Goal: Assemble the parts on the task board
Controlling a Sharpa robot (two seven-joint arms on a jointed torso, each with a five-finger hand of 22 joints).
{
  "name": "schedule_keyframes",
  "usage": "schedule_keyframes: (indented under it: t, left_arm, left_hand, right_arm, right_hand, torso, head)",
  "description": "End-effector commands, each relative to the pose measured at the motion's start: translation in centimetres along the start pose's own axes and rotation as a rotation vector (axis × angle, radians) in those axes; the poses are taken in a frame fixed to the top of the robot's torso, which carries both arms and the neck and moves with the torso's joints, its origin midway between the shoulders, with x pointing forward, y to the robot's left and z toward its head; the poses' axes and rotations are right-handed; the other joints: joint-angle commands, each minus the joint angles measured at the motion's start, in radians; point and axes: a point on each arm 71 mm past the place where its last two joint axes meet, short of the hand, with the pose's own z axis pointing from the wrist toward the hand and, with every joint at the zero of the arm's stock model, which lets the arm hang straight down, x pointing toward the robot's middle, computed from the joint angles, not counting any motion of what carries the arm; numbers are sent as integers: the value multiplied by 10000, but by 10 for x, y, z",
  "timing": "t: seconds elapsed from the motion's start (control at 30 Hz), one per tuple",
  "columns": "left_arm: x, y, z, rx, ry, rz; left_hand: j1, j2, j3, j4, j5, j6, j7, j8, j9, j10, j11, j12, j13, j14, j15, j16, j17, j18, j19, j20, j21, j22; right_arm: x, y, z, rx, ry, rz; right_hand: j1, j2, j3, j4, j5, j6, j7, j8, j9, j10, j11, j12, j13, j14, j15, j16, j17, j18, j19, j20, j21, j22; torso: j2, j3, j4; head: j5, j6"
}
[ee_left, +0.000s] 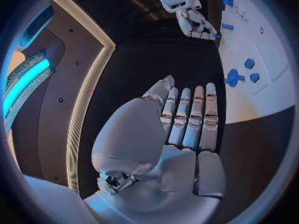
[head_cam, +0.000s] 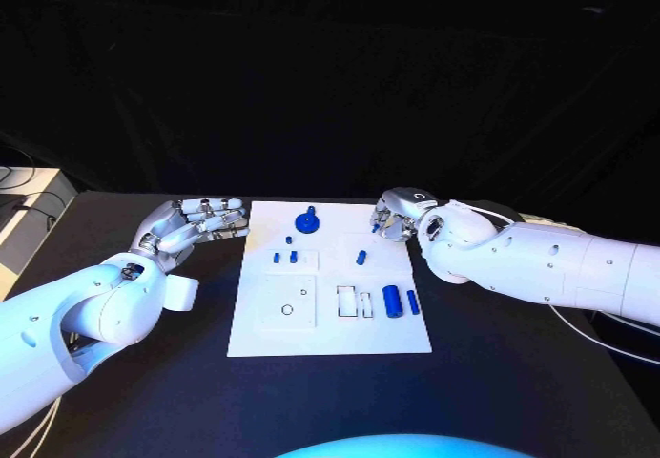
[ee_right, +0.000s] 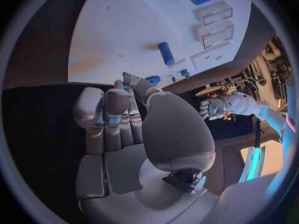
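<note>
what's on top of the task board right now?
On the task board: a round blue part, small blue pegs, two blue cylinders. The right robot hand covers its far right corner.

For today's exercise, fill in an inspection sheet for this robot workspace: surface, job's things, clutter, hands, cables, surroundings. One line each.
Surface: black table, white task board in the middle.
Job's things: small blue parts on the board, among them a round blue piece at the far edge and a blue cylinder nearer the robot.
Clutter: nothing seen.
Hands: left hand open beside the board; right hand at the far right corner, grip unclear.
Cables: white cable by the right arm.
Surroundings: dark backdrop.
</note>
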Motion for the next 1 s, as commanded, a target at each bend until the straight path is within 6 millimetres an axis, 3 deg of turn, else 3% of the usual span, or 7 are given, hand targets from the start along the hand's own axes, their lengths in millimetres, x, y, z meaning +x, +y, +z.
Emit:
schedule_keyframes:
  t: [0.03,0.23,0.33,0.5,0.77,0.97,1.0]
  left_arm:
    - [0,-1,0,160,-2,12]
    - [-2,0,1,144,-80,30]
    - [-2,0,1,114,-110,32]
    - [0,2,2,56,-251,123]
    - [1,3,4,39,-319,134]
    - [2,3,5,29,-309,116]
    - [3,4,5,26,-335,123]
  left_hand:
    - [-113,12,56,19,23,41,50,-1,7,-40,-28,-21,-7,-61,-37,-43,-16,163,17,-37,37,14]
    - [-113,12,56,19,23,41,50,-1,7,-40,-28,-21,-7,-61,-37,-43,-16,163,17,-37,37,14]
    - [-113,12,56,19,23,41,50,-1,7,-40,-28,-21,-7,-61,-37,-43,-16,163,17,-37,37,14]
    - [-165,-18,51,69,19,75,51,0,8,35,-48,-21,-8,-79,-35,-40,-18,173,30,-31,42,14]
    - [-171,-32,60,89,20,92,42,0,8,63,-52,-23,-7,-103,-29,-43,-24,171,22,-20,32,6]
    - [-250,-71,-88,224,20,68,67,-2,7,30,-40,-19,-4,-154,-7,-43,-22,178,30,9,16,-10]
    - [-192,-51,-189,303,19,69,73,2,8,35,-40,-24,-7,-168,-1,-30,-23,194,42,31,3,-23]
  right_arm:
    - [-11,2,-2,-107,-521,404]
    - [-19,17,-8,-546,-634,708]
    - [-16,35,-10,-1048,-478,639]
    - [-6,67,-13,-1937,-148,257]
    - [16,113,-19,-2882,385,-448]
    - [31,132,-23,-2958,764,-845]
    - [34,135,-24,-2987,832,-870]
  right_hand:
    - [-10,58,9,-51,32,93,-20,34,250,188,-95,28,11,-19,-49,53,-7,37,94,-8,-57,456]
    - [-3,56,0,-51,45,106,-22,33,248,194,-97,30,12,-19,-49,75,-16,36,244,-14,-451,841]
    - [5,63,9,-63,45,99,-16,34,247,190,-92,30,11,-27,-44,88,-21,36,311,-7,-619,1007]
    - [14,58,12,-65,48,108,-22,34,249,199,-97,29,11,-18,-48,104,-21,29,358,-13,-643,1028]
    - [11,58,27,-74,77,104,-20,34,245,180,-91,30,10,-22,-45,90,-36,35,360,-11,-724,1019]
    - [-16,33,63,-104,251,112,-20,34,243,197,-93,30,10,-20,-48,88,-48,42,378,-16,-765,1017]
    - [-16,33,63,-104,251,112,-20,34,243,197,-93,30,10,-20,-48,88,-48,42,378,-16,-765,1017]
  torso:
    - [-11,-17,3]
    - [7,-6,-3]
    - [12,1,-6]
    - [-3,-18,33]
    - [-19,-25,49]
    - [4,-12,74]
    - [4,-13,65]
  head:
    - [-3,-2]
    - [81,59]
    - [149,106]
    - [226,146]
    - [635,115]
    - [860,137]
    - [990,217]
